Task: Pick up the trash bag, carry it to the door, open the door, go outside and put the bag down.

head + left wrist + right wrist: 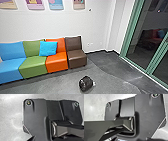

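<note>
Your trash bag [85,83] is on the grey floor [107,83] in the head view, a dark, rounded bundle out in front of the brown seat [77,56], near it but apart, with a small pale patch at its side. You cannot tell from the wrist views how far open the left claw [48,138] or the right claw [131,139] is, nor whether either has hold of anything. Both of those views look down on the robot's own dark plate [35,116] and jointed bar, with pale floor around them. Back in the head view, the row of seats along the white wall [95,25] runs from the blue seat [11,66] through the green seat [32,65] and the orange seat [58,61] to the brown one at the right end. A bright blue cushion [48,48] leans against the green and orange backrests, across the join. You have four pictures, one of them a purple poster [35,4], on the wall above. Over on your right stands glass [136,50] in a green frame [128,37], dark, with seats and a patch of blue showing in it. A curved line on the floor separates a darker area near that glass from the part where the bag lies.
</note>
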Motion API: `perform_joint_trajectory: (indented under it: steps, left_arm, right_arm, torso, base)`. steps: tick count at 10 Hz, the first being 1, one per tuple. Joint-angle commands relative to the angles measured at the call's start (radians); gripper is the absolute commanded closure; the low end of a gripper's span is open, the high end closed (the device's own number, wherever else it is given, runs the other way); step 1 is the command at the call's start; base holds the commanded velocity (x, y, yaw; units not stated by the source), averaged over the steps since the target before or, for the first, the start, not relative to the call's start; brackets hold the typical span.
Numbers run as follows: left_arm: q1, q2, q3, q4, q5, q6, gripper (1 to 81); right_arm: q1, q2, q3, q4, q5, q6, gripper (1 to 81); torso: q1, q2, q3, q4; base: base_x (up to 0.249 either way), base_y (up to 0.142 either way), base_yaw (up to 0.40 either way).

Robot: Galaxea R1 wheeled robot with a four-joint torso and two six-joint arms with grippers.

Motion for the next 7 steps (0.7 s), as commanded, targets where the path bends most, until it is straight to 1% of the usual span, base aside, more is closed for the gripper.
perform_joint_trajectory:
  steps: [1,7]
  left_arm:
    - [-0.037,-0.003,-0.004,0.010,0.055,0.000,1.0]
    - [-0.037,-0.003,-0.004,0.011,0.055,0.002,1.0]
  right_arm:
    - [0.035,-0.004,0.008,-0.007,-0.054,0.002,1.0]
    - [0.035,-0.004,0.008,-0.007,-0.054,0.002,1.0]
  torso:
    - [0.001,0.000,0.000,0.000]
    - [0.001,0.000,0.000,0.000]
  base:
    - [0.149,-0.060,0.000]
    - [0.149,-0.063,0.000]
